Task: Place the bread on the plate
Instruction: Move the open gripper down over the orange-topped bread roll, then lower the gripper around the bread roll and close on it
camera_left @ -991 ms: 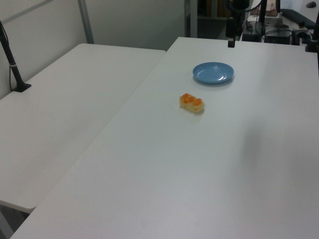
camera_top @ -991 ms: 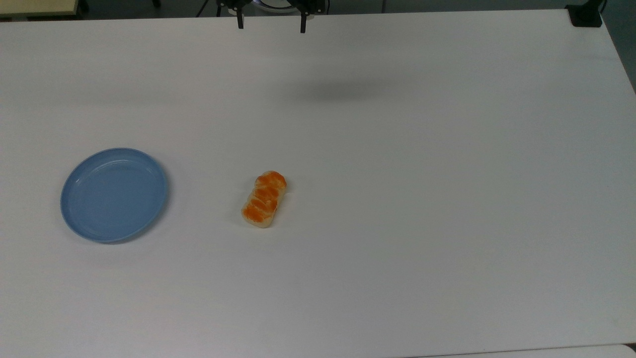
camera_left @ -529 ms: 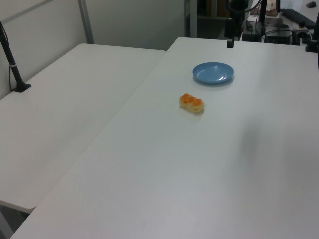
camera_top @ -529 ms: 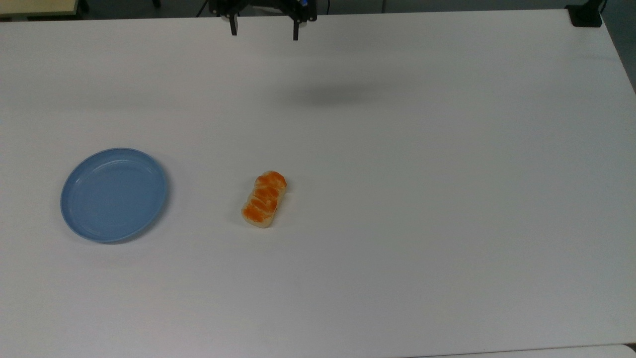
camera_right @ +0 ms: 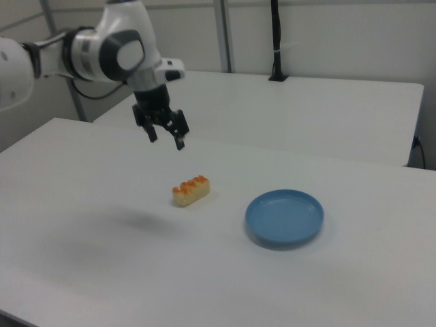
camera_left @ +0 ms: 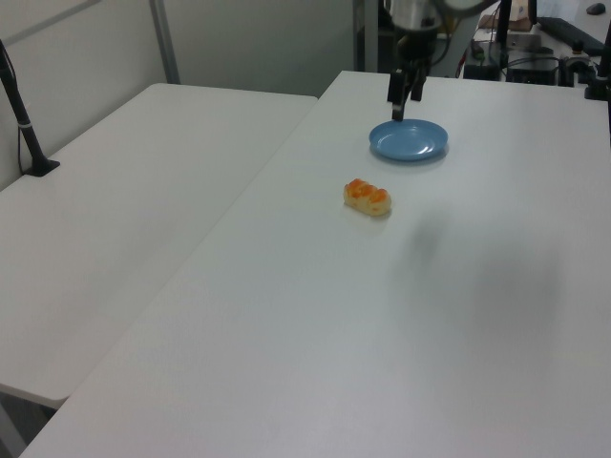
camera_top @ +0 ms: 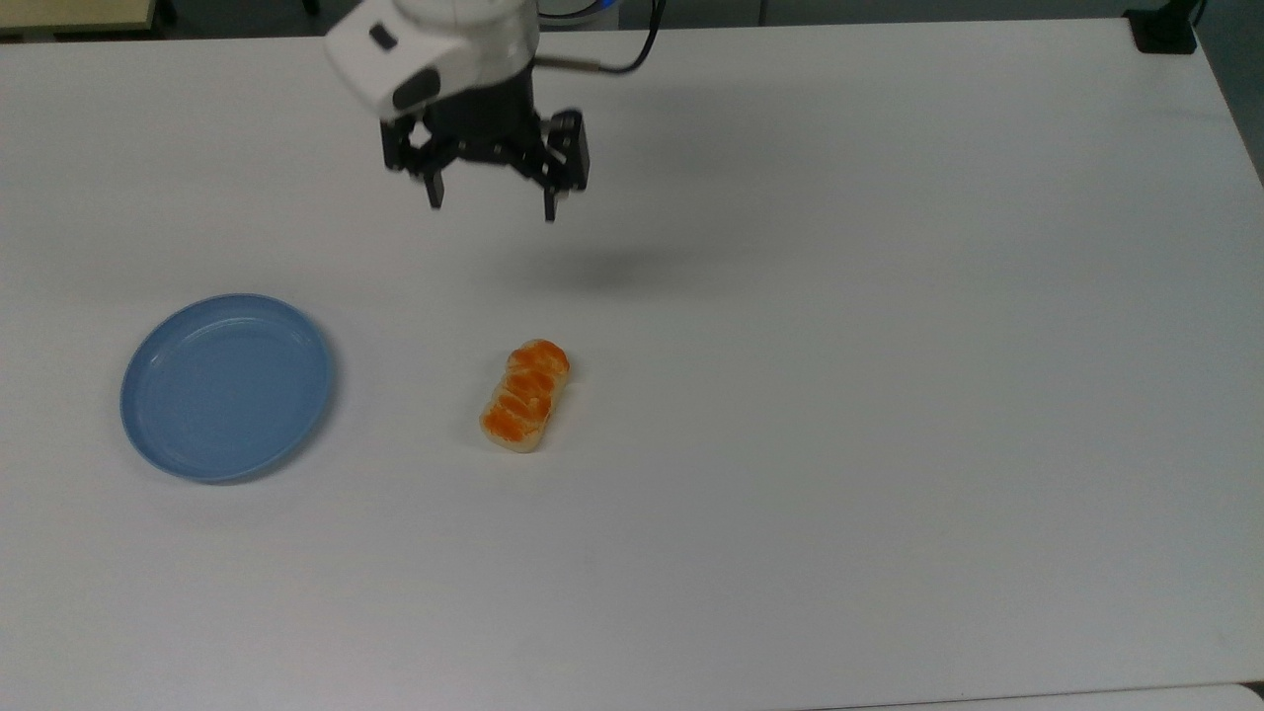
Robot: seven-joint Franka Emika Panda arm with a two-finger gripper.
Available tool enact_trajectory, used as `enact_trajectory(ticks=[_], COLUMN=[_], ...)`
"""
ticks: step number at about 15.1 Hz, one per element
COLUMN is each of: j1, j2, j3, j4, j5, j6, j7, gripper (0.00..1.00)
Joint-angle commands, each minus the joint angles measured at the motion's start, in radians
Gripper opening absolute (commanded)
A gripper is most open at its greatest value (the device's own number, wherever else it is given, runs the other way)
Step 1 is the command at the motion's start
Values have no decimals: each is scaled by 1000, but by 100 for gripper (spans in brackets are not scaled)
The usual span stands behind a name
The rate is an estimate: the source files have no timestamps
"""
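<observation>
The gripper (camera_top: 492,208) hung in the upper left-centre of the top view, its two black fingers (camera_top: 434,192) pointing downward and spread wide apart with nothing between them. Above it, the white wrist (camera_top: 434,49) ran up to the frame's top edge. In the right view the gripper (camera_right: 165,138) sat in the upper left, below the white arm (camera_right: 82,51) reaching in from the left edge. In the left view the gripper (camera_left: 397,107) hung at the top centre.

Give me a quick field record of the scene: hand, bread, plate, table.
hand: open, empty, above the table, apart from the bread
bread: lying on the table, untouched, glazed top up
plate: empty, to the top view's left of the bread, apart from it
table: white
task status: bread not yet on plate
</observation>
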State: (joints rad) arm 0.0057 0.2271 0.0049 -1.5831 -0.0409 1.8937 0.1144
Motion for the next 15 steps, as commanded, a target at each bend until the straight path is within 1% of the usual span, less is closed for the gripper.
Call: enact_trajectory(ticks=[1, 4, 9, 14, 15], j1=[-4, -3, -4, -7, -3], j2=[106, 175, 254, 290, 299], j3=[-6, -6, -6, 0, 0], j4=[12, 12, 12, 11, 11], j5=[10, 7, 0, 3, 0], j6=[97, 163, 217, 283, 295], j7=[53, 88, 180, 298, 301], gripper=[100, 100, 100, 100, 100])
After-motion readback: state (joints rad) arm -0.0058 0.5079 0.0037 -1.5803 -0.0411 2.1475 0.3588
